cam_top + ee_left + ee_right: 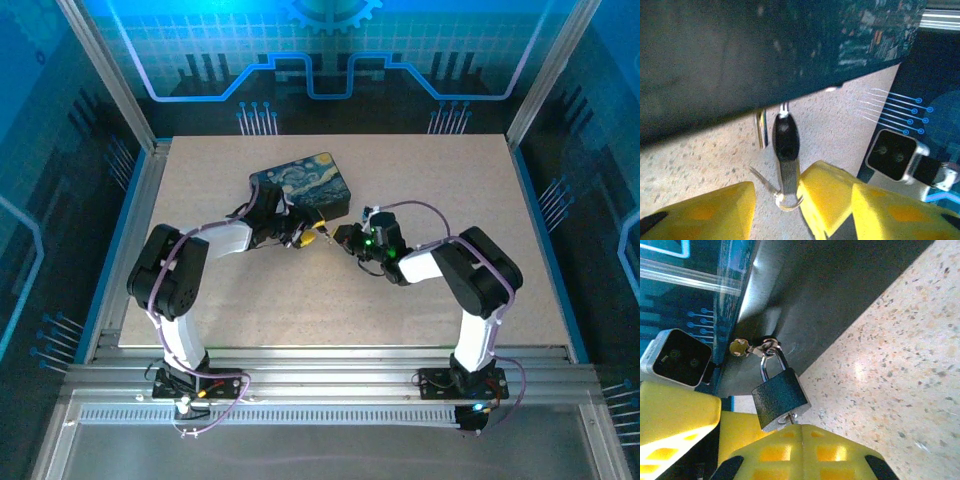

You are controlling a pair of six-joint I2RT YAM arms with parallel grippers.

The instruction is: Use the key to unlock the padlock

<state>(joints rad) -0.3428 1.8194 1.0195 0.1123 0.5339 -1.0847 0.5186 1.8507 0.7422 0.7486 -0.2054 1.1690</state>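
Speckled tabletop | left gripper spread, right gripper pinched shut at padlock's six o'clock | we fear loose key dropping.

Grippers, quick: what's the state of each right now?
Left gripper: open, gripping nothing.
Right gripper: shut, tips at the key under the padlock; grip on it unclear.

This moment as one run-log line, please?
padlock: hanging on box | key: in padlock | left gripper: open | right gripper: shut by key
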